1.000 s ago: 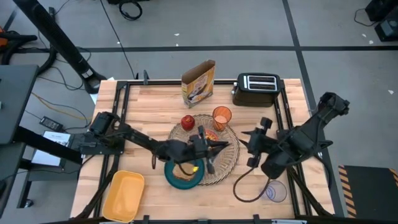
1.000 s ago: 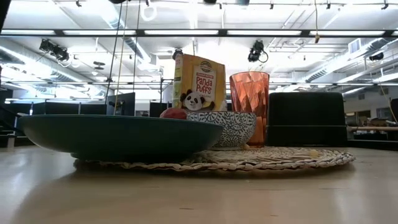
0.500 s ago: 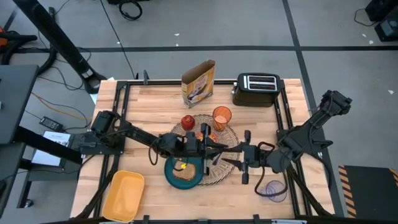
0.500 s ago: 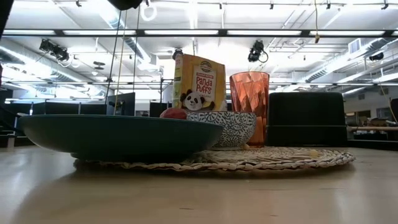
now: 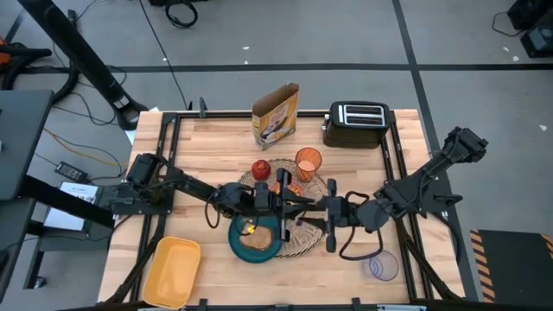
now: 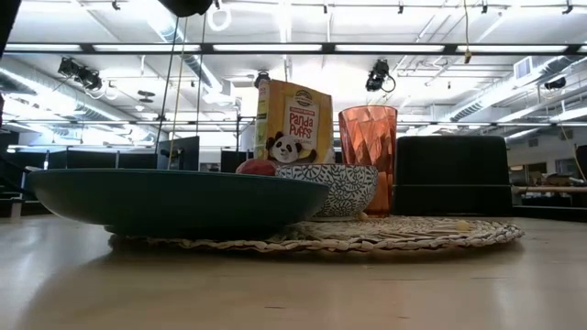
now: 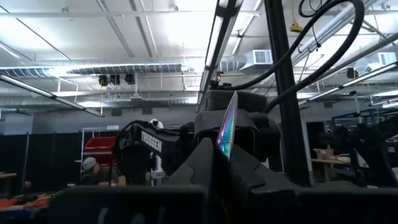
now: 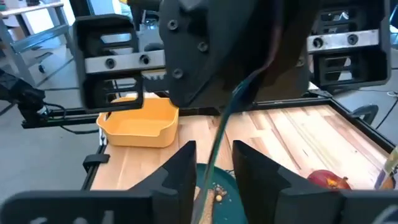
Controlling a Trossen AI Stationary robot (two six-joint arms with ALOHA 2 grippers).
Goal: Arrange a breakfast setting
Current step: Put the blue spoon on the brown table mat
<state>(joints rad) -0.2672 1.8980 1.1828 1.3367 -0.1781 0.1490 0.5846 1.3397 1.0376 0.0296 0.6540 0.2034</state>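
Note:
The woven placemat (image 5: 304,231) bears the teal plate (image 5: 239,244) with the toast (image 5: 257,241), the red apple (image 5: 260,168) and the orange cup (image 5: 308,162). A patterned bowl (image 6: 330,189) on the mat is partly hidden by my left gripper in the high view. My left gripper (image 5: 289,206) hovers above the mat, shut on the purple-and-teal spoon (image 7: 227,124). My right gripper (image 5: 325,212) faces it from the table's right, open. Its fingers (image 8: 181,171) stand on either side of the spoon's thin shaft (image 8: 216,152) without touching it. My left gripper pinches the spoon between its two fingers, coming from the table's left and slanting upward. The spoon's free length (image 7: 226,134) sticks out past the fingertips toward my right gripper. It is lifted clear, above the plate and the mat. Which end the fingers cover is hidden by them.
A cereal box (image 5: 276,115) and a black toaster (image 5: 356,123) stand along the far edge. A yellow tub (image 5: 173,269) sits at the near left, and a clear bluish dish (image 5: 381,266) at the near right. Black frame rails run along the table's sides.
My right gripper has swung from pointing toward the far edge to lying level, and has gone left toward my left gripper, so its fingers now flank the spoon. My left gripper has tipped upward with the spoon, which stays in its hold.

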